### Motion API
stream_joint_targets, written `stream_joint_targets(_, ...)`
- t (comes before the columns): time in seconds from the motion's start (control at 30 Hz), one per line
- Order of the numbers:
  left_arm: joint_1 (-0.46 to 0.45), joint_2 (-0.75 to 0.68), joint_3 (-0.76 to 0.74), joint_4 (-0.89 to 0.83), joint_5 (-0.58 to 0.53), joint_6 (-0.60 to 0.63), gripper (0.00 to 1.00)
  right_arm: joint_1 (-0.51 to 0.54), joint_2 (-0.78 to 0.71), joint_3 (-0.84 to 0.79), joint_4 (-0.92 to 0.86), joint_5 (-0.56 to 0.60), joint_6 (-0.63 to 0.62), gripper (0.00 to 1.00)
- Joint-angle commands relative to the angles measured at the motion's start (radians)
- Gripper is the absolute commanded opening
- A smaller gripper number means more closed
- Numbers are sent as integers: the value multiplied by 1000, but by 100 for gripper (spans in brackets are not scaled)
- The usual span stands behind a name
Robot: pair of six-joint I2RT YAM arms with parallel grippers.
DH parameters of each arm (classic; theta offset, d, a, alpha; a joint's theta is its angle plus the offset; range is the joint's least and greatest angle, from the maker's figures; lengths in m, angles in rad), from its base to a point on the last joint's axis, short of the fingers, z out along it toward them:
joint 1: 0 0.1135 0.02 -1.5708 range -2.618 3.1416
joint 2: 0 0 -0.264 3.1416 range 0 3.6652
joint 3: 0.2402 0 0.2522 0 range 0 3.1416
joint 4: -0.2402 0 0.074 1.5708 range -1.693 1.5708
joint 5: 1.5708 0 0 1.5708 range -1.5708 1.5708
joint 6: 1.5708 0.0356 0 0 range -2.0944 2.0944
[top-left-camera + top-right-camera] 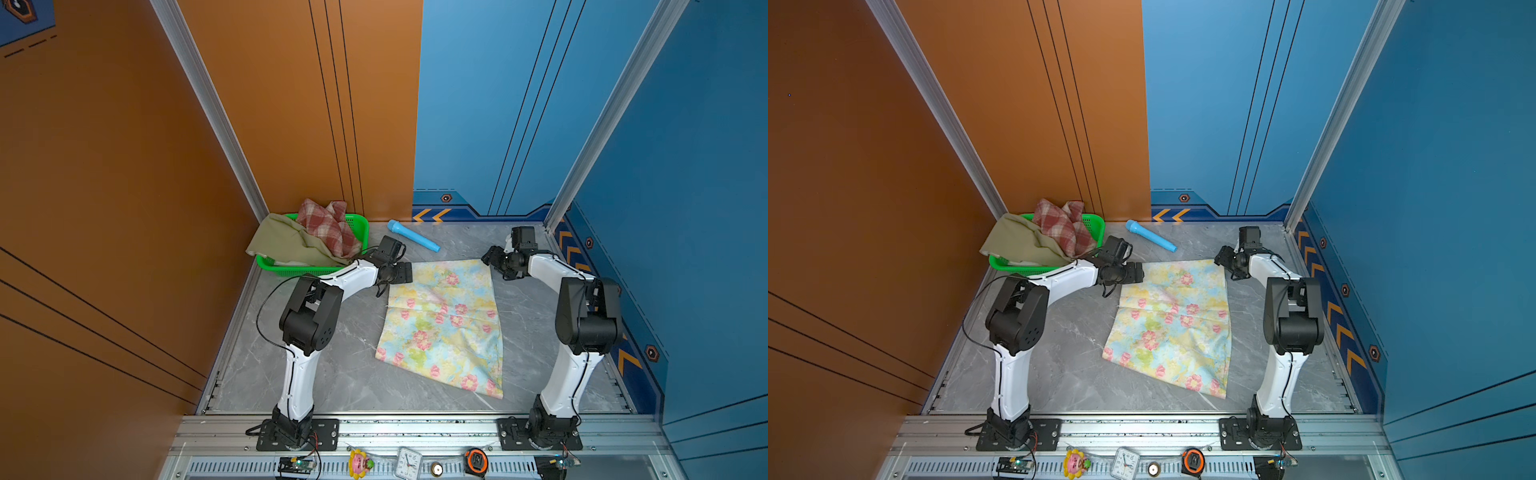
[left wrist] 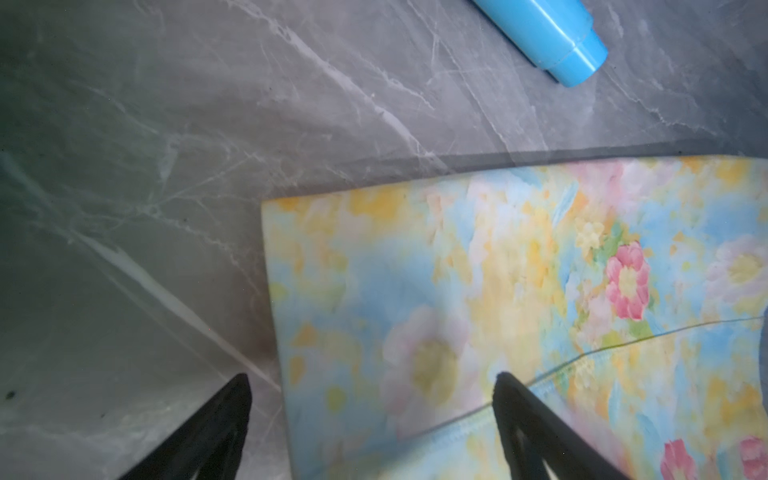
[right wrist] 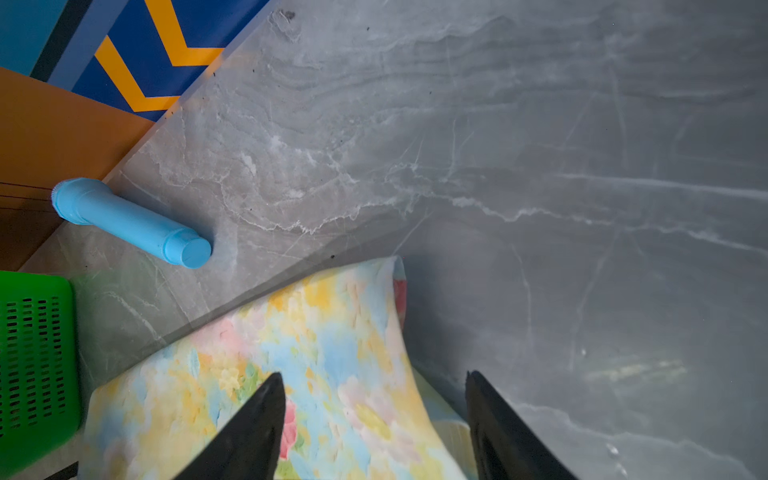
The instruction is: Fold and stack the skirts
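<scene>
The pastel floral skirt (image 1: 444, 324) (image 1: 1173, 324) lies spread flat in the middle of the grey table. My left gripper (image 1: 405, 274) (image 2: 372, 378) is open at the skirt's far left corner (image 2: 498, 291), one finger over the cloth and one over bare table. My right gripper (image 1: 488, 258) (image 3: 372, 374) is at the far right corner (image 3: 324, 353). Its jaws stand apart astride the cloth's curled-up edge. The red-and-cream plaid skirt (image 1: 328, 226) (image 1: 1063, 226) and the olive-green skirt (image 1: 286, 243) (image 1: 1021, 243) lie crumpled in the basket.
A green mesh basket (image 1: 360, 224) (image 3: 37, 345) stands in the far left corner. A light-blue tube (image 1: 413, 236) (image 2: 544, 33) (image 3: 129, 220) lies just beyond the skirt. Walls close in on three sides. A clock (image 1: 409, 462) and a tape measure (image 1: 476, 460) sit on the front rail.
</scene>
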Motion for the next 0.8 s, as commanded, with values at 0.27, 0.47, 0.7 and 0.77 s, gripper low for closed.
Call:
stream_joint_targets(0.27,25,126,139,-36,11,-6,87,6,167,125,107,-117,48,38)
stream_joint_targets(0.47,26,171,183,6,13,-2,70,8,196,143,188,-148,77,17)
stream_joint_targets(0.7,29,188,221,82,20,36,8,22,164,146,248,-164,55,0)
stream_joint_targets(0.77,30,174,223,82,18,47,0,23,143,146,249,-166,44,0)
